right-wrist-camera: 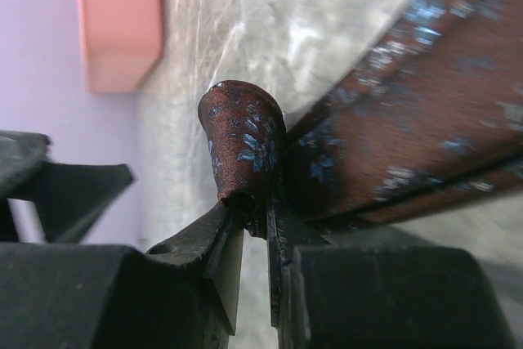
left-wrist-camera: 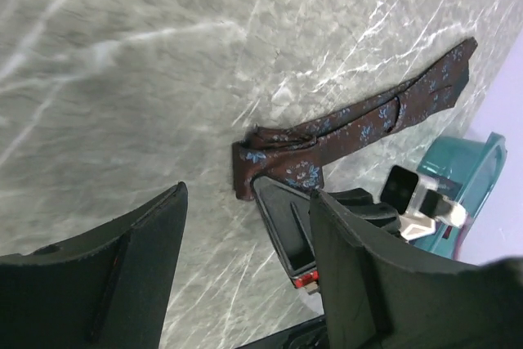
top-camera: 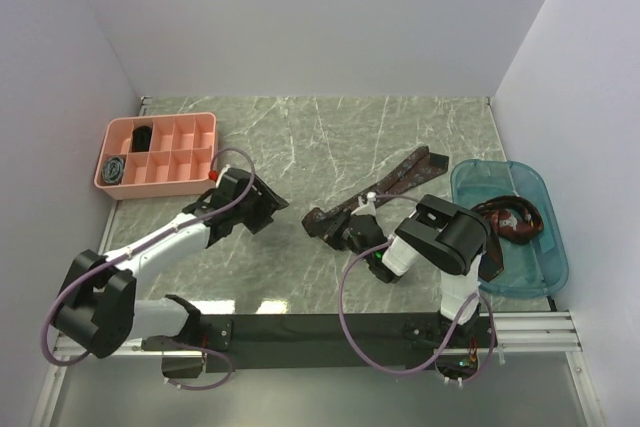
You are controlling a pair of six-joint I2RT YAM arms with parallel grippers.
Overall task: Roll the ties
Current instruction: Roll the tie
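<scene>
A dark maroon tie with blue flowers [top-camera: 395, 179] lies diagonally on the marble table, its near end folded into a short roll [left-wrist-camera: 276, 166]. My right gripper [top-camera: 337, 230] is shut on that rolled end [right-wrist-camera: 243, 146], pinching it from below between the two fingers. My left gripper [top-camera: 272, 205] hovers a little left of the roll, open and holding nothing; its dark fingers [left-wrist-camera: 106, 279] frame the tie's folded end and my right gripper's finger in the left wrist view. Two coiled ties, a grey-blue one [top-camera: 117, 169] and a black one [top-camera: 143, 135], sit in the pink tray [top-camera: 195, 125].
A teal bin [top-camera: 535, 277] at the right edge of the table holds more loose ties [top-camera: 512, 219]. The pink tray [right-wrist-camera: 119, 24] stands at the back left. White walls close in the table on three sides. Purple cables loop along both arms.
</scene>
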